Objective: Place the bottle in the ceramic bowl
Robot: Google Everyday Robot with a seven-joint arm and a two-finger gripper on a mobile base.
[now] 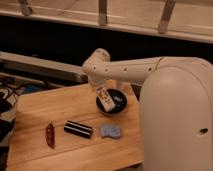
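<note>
The cream-white bottle [104, 99] hangs tilted, with its lower end over the left part of the black ceramic bowl [118, 104], which stands on the wooden table [50, 107] at the right. My gripper [97, 85] reaches down from the white arm [125, 70] and is shut on the bottle's upper end, just above the bowl's left rim. The bowl's left side is partly hidden behind the bottle.
A black striped rectangular block [78, 129] lies in front of the bowl, with a red-brown object [50, 135] to its left and a blue-grey pad [111, 131] to its right. My white body [175, 120] fills the right. Cables [6, 95] lie off the table's left edge.
</note>
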